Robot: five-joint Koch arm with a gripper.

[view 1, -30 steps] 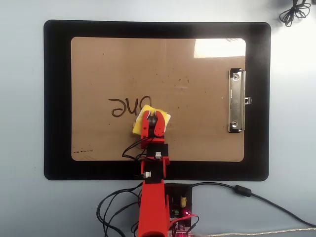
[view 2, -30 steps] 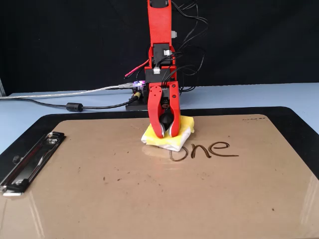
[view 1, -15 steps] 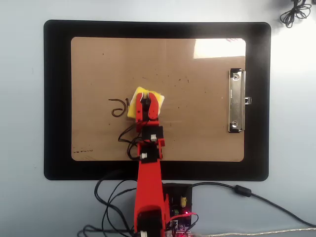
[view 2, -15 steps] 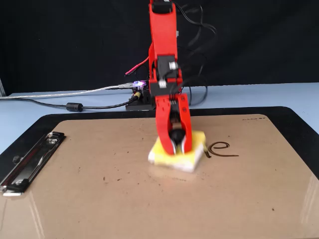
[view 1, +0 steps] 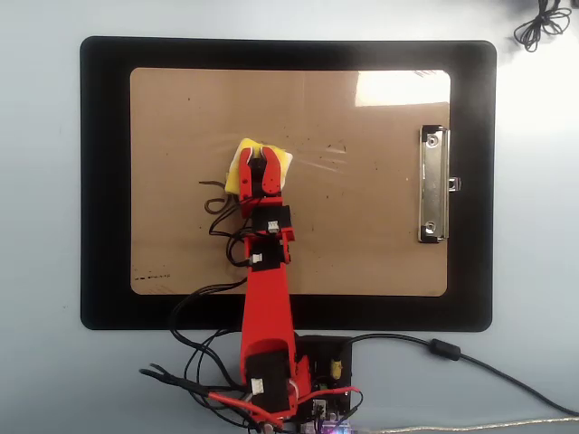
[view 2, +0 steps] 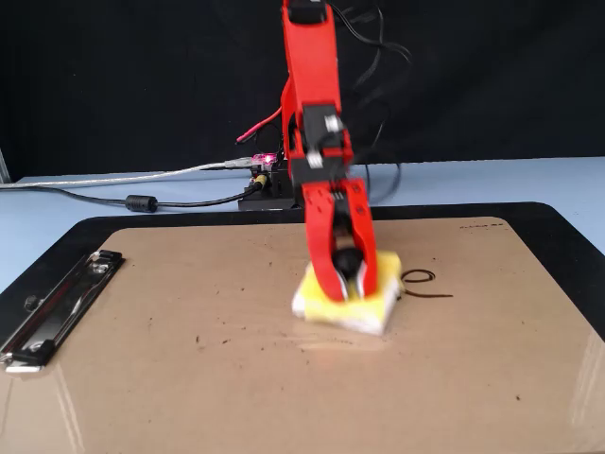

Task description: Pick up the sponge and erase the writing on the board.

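The yellow sponge [view 1: 244,155] [view 2: 326,301] lies flat on the brown board [view 1: 362,235] [view 2: 189,378], pressed under my red gripper [view 1: 259,159] [view 2: 350,284], whose jaws are shut on the sponge's black knob. Only a small remnant of the writing [view 1: 213,201] [view 2: 423,281] shows: a single curled dark stroke just beside the sponge, left of the arm in the overhead view and right of the sponge in the fixed view. The rest of the word is gone or covered by the sponge and arm.
The board rests on a larger black mat [view 1: 104,181] [view 2: 558,227]. Its silver clip [view 1: 433,185] [view 2: 57,307] sits on the right short edge in the overhead view. Cables and the arm's base electronics [view 1: 326,371] lie below the mat.
The gripper has slid the sponge up the board and leftward in the overhead view, across the word. The letters "one" shrank to a single curled stroke.
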